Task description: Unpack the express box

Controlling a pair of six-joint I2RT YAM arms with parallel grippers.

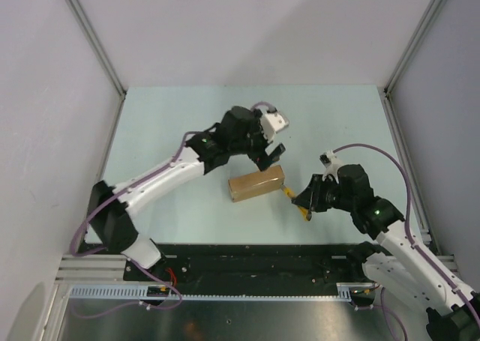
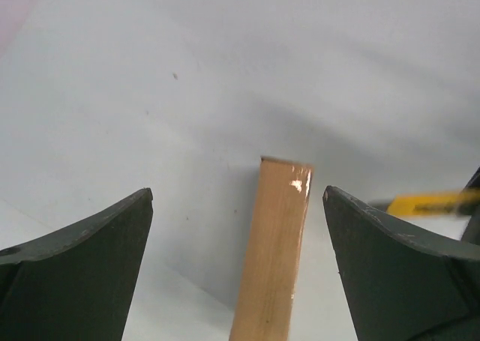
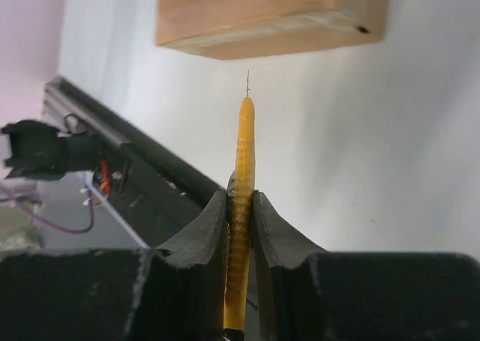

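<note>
The right tool [image 3: 240, 198] was pressed together on the utility knife [image 3: 246, 139]. The knife's tip pointed at the express box [image 1: 256, 183] and stopped just short of it. The left tool [image 1: 271, 156] hung spread above the box's right end, touching neither side. The box lay on the surface [image 1: 172, 124] at the centre of the top view, with its long axis left to right and its right end slightly higher in frame. It appeared closed, with no cut or lifted flap showing, so opening and emptying were judged outstanding.
</note>
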